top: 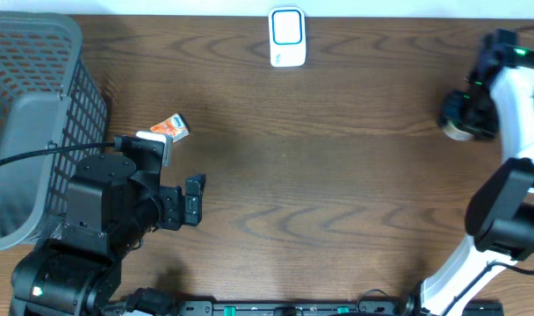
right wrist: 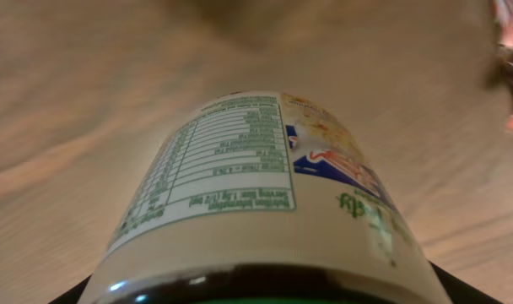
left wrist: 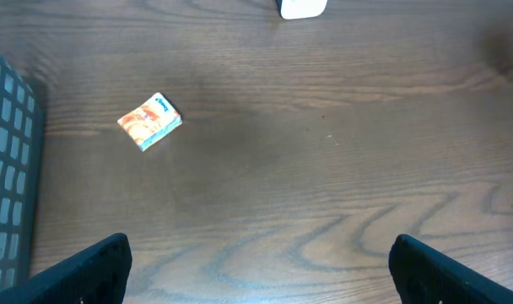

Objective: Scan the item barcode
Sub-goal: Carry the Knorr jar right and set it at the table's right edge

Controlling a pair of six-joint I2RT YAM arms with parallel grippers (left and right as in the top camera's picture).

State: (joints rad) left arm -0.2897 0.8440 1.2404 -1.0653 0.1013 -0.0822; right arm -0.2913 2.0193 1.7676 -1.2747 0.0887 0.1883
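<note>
Nearest to me, the left claw (top: 193,198) hangs over the near left part of the counter (top: 337,175) with its jaws spread wide and nothing between them. On its wrist camera I see only the two dark fingertips (left wrist: 96,270) at the bottom corners, with bare wood grain between.

Just beyond it lies a small orange and teal packet (left wrist: 149,121), flat on the wood and turned at a slant, apart from the claw. To the left of the packet stands the grey mesh basket (top: 30,132). Its wall shows at the left edge of the left wrist view, and the packet lies outside it.

Over on the right side and farther back, the right claw (top: 458,118) is closed around a bottle (right wrist: 265,194), which is the item I'm working with. From overhead only a pale round bit of it peeks out under the black claw. On the right wrist camera it fills the frame: a cream body with a green-printed nutrition table facing the lens, a blue and red picture panel to the right of that, and a dark band at the bottom edge. I can't pick out a barcode on the side I can see, but the bottle is off the wood.

Farthest out, at the back edge near the middle, sits the white scanner (top: 287,37) with its blue-rimmed face, well apart from both claws and the bottle.
</note>
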